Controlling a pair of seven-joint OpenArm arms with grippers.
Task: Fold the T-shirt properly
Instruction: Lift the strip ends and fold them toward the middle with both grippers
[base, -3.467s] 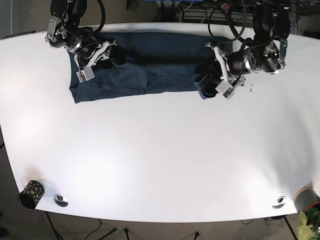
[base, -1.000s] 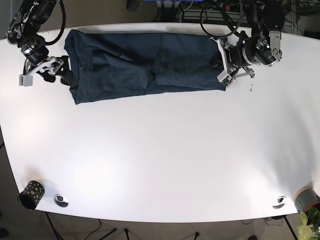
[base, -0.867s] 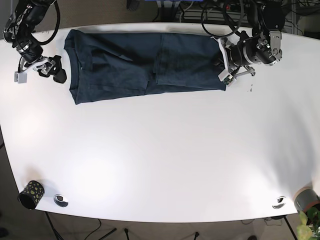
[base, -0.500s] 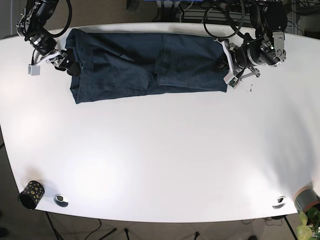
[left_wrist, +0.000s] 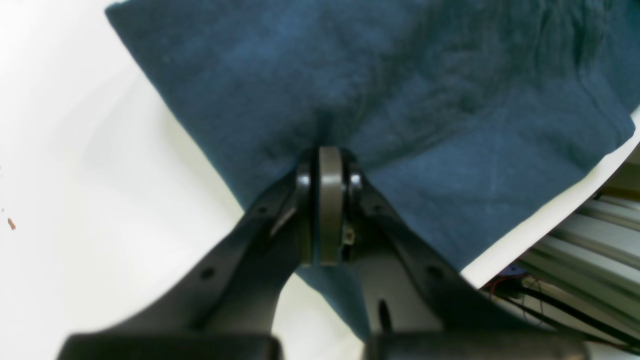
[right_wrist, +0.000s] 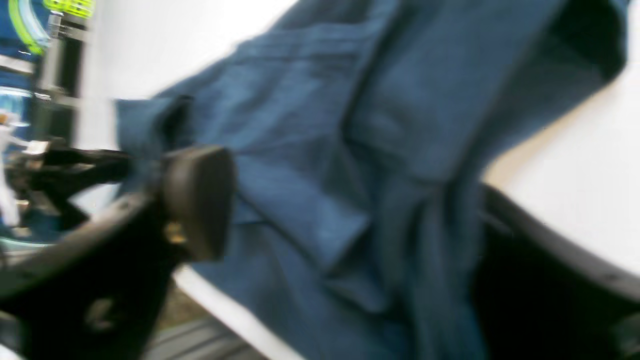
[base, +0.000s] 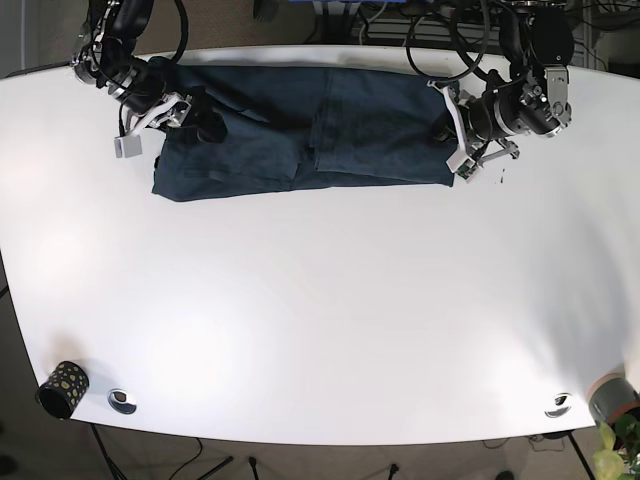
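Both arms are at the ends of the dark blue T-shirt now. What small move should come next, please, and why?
Probably close the right gripper on the end of the T-shirt. Its pads stand apart with cloth lying between them, while the left gripper is already pinched shut on the opposite edge. With both ends held, the arms could lift and fold the shirt across the table.

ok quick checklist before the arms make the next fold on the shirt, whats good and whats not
1. Left gripper pinching the T-shirt edge: ok, jaws shut on the fabric.
2. Right gripper holding fabric: not yet, cloth lies between the open jaws.
3. Shirt lying flat: not ok, wrinkles and overlapping folds show near the middle.
4. Shirt fully on the table: ok, though it lies close to the far edge.
5. Fold path in front clear: ok, the black cup is at the near corner.
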